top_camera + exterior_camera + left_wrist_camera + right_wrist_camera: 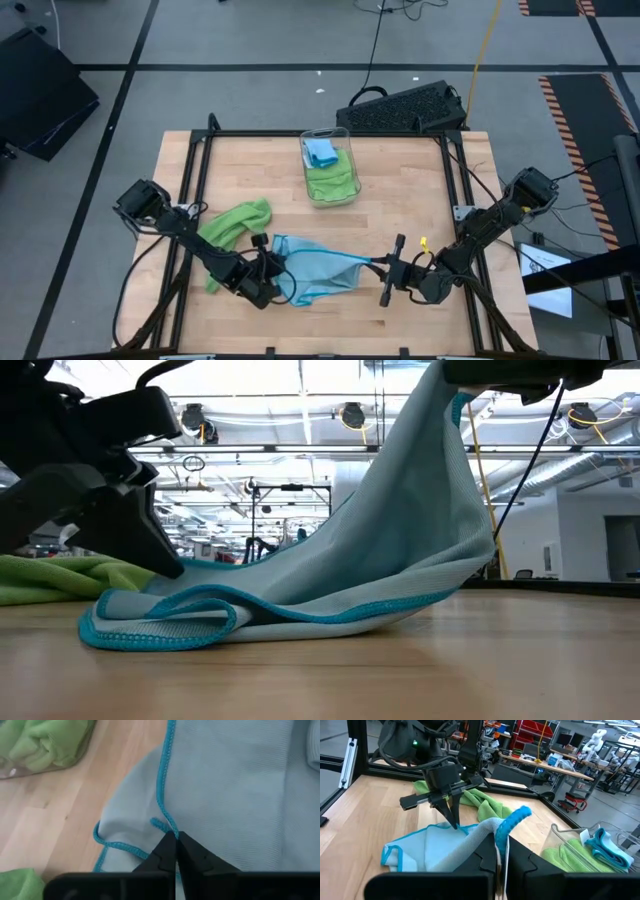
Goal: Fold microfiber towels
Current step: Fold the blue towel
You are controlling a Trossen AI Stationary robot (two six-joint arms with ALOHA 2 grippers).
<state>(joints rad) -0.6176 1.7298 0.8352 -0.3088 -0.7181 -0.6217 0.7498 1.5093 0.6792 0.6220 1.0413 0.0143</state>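
Observation:
A light blue towel (318,272) with a teal hem lies partly on the table near its front edge. One end of it rises to my right gripper (377,265), which is shut on it and held well above the table. My left gripper (274,266) is shut at the towel's left end, low over the wood. A lime green towel (234,224) lies bunched on the table just left of my left gripper. In the low view the blue towel (400,550) slopes from a folded-over hem on the table up to the top right. My left gripper pinches the blue towel's teal hemmed edge (169,826) between its two fingertips. The fingers (454,817) slant down onto it from the table's left. That end of the towel rests on the table. My right gripper pinches a bunched edge of the towel, and a loop of teal hem (514,821) sticks out past the fingers. The fingers lie nearly level, coming from the table's right. That end is lifted clear and the cloth slopes down from it to the table.
A clear plastic bin (350,175) at the table's far middle holds a green towel (330,183) and a blue one (320,152). A black frame (320,135) runs around the table. A small yellow item (423,242) lies right of my right gripper.

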